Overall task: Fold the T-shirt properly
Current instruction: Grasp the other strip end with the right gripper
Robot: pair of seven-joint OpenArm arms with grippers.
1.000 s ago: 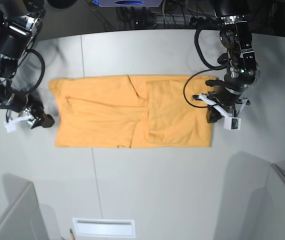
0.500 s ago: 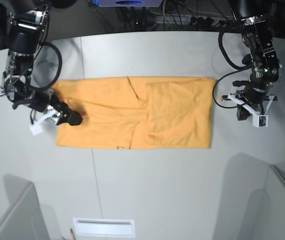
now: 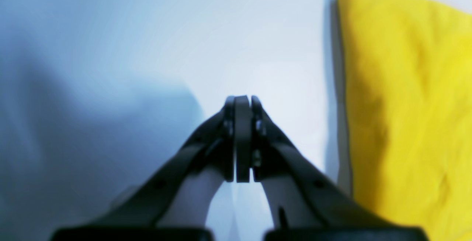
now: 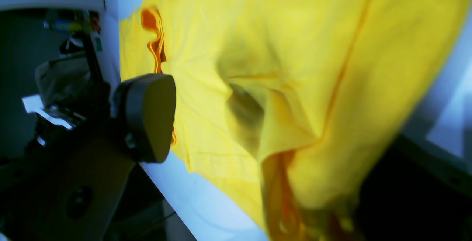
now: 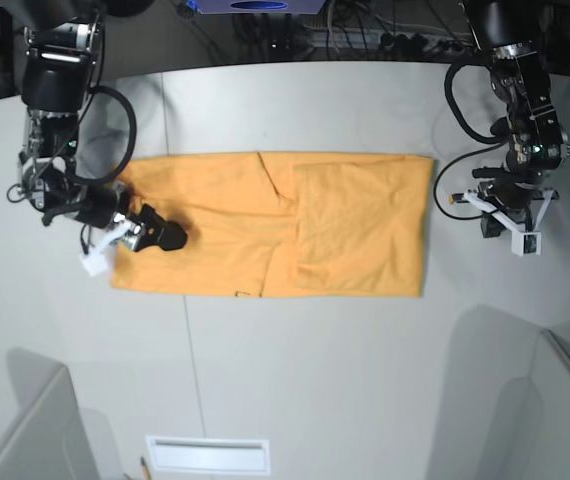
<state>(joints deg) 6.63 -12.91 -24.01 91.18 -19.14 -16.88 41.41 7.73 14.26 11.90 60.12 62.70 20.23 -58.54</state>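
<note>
Lying flat on the grey table, the T-shirt is already showing as a long rectangle, so the sleeves and sides appear to be folded in; the crosswise folds are what is left. The right gripper is working over the shirt's end on the base view's left, and its wrist view is showing cloth bunching up close between the fingers; the claw is still open and not yet pinching the T-shirt. The left gripper is hanging over bare table just beside the opposite edge of the shirt, its fingers pressed together with nothing between them, touching no cloth.
</note>
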